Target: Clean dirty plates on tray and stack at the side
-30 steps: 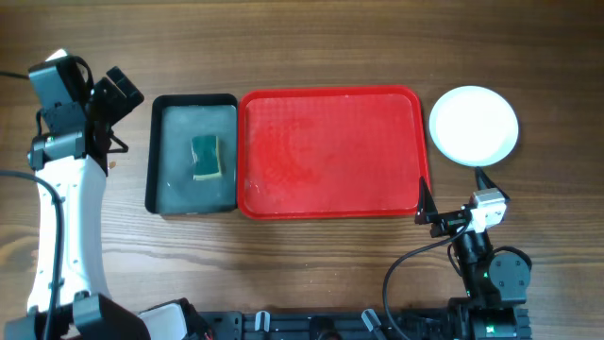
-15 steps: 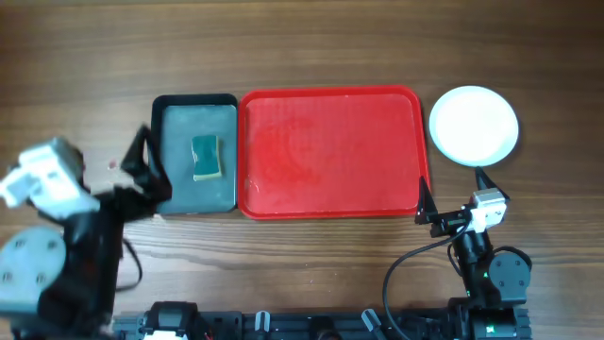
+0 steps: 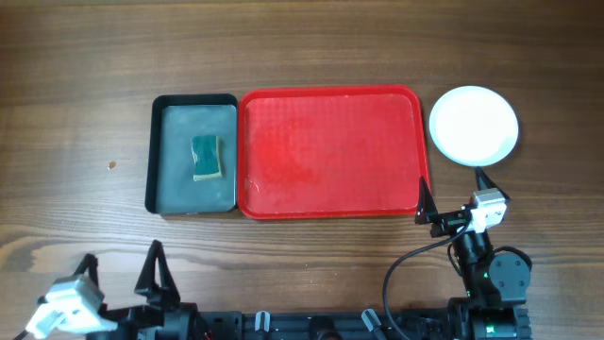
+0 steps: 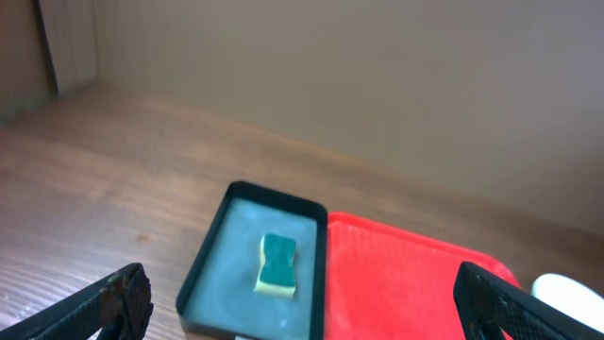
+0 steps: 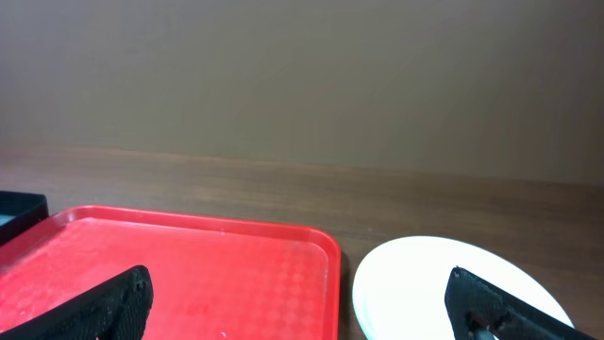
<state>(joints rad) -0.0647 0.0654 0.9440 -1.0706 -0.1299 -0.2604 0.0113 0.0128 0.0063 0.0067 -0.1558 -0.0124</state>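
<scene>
The red tray [image 3: 330, 151] lies in the middle of the table with nothing on it. It also shows in the left wrist view [image 4: 406, 283] and the right wrist view [image 5: 208, 274]. A white plate [image 3: 474, 125] sits on the table just right of the tray and shows in the right wrist view [image 5: 444, 283]. No turquoise plate is in view. My left gripper [image 3: 121, 260] is open and empty at the front left edge [image 4: 311, 307]. My right gripper [image 3: 453, 189] is open and empty, near the tray's front right corner [image 5: 302, 307].
A black tray [image 3: 193, 99] holding a green sponge [image 3: 207, 157] touches the red tray's left side; both show in the left wrist view, tray [image 4: 226, 274] and sponge [image 4: 277, 263]. A small dark speck [image 3: 111, 165] lies on the wood at left.
My left arm has swung from the far left of the table down to the front left edge. The right arm, plate and trays have not moved.
</scene>
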